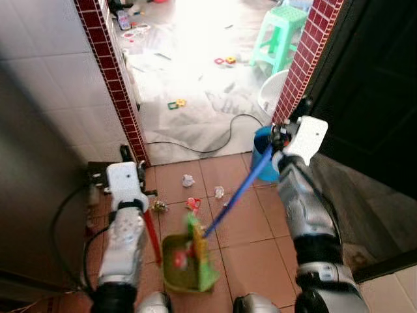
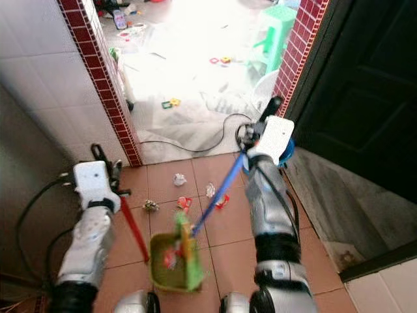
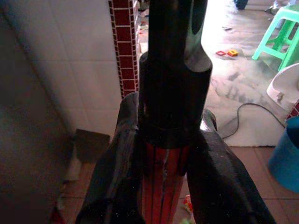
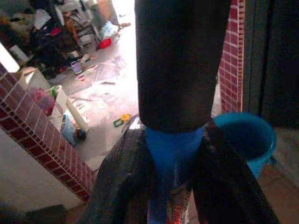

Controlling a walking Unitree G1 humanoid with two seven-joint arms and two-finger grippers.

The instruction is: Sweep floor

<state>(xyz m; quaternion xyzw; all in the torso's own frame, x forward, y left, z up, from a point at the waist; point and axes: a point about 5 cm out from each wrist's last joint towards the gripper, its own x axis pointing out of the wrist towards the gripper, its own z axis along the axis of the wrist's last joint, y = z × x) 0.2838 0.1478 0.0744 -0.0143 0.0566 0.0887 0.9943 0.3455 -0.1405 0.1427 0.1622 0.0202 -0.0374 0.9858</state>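
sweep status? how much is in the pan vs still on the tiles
Done: some litter already sits in the green dustpan. In hand: the left tool is shut on the red dustpan handle, the right tool on the blue broom handle. Left: crumpled paper, a white scrap and a red wrapper lie on the terracotta tiles beyond the pan.
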